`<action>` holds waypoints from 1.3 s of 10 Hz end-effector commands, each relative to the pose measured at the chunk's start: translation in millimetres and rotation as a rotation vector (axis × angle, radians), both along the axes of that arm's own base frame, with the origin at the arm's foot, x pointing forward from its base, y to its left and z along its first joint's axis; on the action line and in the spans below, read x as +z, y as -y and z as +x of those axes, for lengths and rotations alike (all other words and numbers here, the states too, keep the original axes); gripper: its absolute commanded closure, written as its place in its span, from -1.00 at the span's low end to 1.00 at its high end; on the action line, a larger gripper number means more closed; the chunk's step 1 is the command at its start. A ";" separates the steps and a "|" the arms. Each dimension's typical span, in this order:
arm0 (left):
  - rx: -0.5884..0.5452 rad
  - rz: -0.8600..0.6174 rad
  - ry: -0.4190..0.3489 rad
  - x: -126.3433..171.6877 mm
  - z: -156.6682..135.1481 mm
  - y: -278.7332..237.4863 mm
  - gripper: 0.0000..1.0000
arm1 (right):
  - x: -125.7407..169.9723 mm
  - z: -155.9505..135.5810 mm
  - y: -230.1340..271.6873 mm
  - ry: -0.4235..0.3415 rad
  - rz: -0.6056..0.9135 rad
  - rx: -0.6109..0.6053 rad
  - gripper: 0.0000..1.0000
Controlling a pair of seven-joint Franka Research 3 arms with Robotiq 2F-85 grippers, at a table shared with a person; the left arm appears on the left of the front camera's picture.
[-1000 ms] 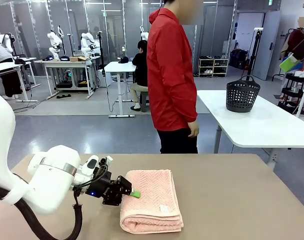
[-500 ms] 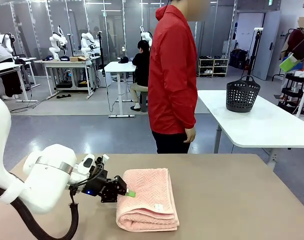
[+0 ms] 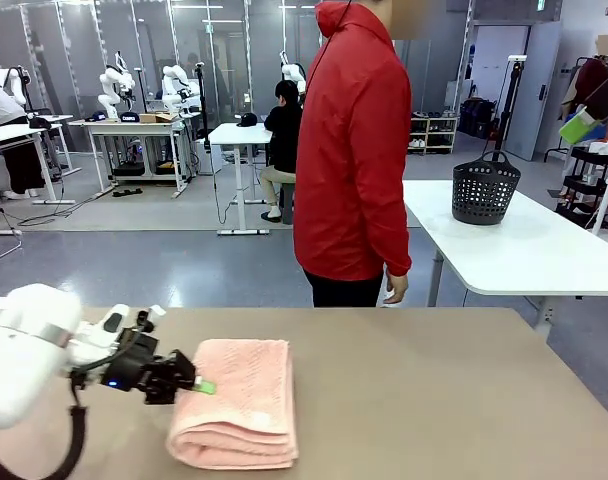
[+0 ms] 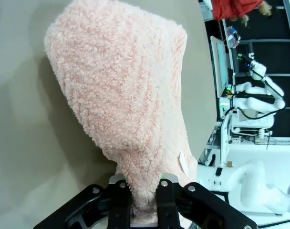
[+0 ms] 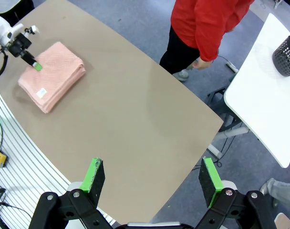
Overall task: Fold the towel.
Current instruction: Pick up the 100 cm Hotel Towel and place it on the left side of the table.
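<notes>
Where the tan tabletop point(image 3: 444, 390) runs along the lower part of the front view, the salmon-pink terry towel with its zigzag weave point(image 3: 239, 415) lies folded into a thick stack at lower left of the frame, its rounded fold turned toward the bottom edge. The left gripper point(image 3: 198, 385), black with green pads, reaches in from the left edge and meets the towel's left side. In the left wrist view that gripper point(image 4: 144, 200) sits at the bottom centre, its two fingers drawn close together and pinching a narrow tuck of the towel point(image 4: 121, 95) between them, while the rest of the cloth spreads up toward the top of the frame over the table.

In the right wrist view, the right gripper point(image 5: 152, 179) hangs high above the table at the bottom of the frame, its green pads point(image 5: 93, 177) spread wide apart with nothing between them. The towel point(image 5: 52, 82) shows at upper left there, with the left gripper point(image 5: 36, 66) at its edge.

A person in a red jacket point(image 3: 352, 150) stands at the table's far side, upper centre of the front view. A black perforated basket point(image 3: 485, 187) stands on a white table point(image 3: 544, 250) at right.
</notes>
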State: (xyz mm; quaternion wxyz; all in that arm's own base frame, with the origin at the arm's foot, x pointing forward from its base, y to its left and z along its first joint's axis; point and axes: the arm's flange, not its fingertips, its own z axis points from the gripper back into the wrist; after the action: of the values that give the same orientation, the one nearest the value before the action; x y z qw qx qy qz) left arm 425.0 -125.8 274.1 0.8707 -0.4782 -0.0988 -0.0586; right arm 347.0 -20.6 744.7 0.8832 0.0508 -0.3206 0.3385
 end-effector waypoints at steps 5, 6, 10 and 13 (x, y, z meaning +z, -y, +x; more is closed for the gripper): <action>-0.023 0.040 -0.007 44.7 13.1 -169.4 1.00 | 0.4 -0.4 1.5 -0.001 -0.004 0.005 -1.00; -0.027 0.057 -0.012 47.1 15.3 -195.3 1.00 | 0.4 -0.4 1.5 -0.001 -0.004 0.005 -1.00; -0.015 0.089 0.000 56.2 23.4 -272.1 1.00 | 0.4 -0.4 1.5 -0.001 -0.004 0.005 -1.00; -0.032 0.140 -0.007 59.1 25.6 -294.2 -0.16 | 0.4 -0.4 1.5 -0.001 -0.004 0.005 -1.00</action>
State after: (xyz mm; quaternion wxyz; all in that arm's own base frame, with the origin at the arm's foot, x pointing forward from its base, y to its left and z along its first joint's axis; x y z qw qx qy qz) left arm 447.5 164.2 326.7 0.9028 -0.4154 -0.0938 -0.0596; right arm 347.0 -20.8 744.7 0.8832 0.0510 -0.3207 0.3384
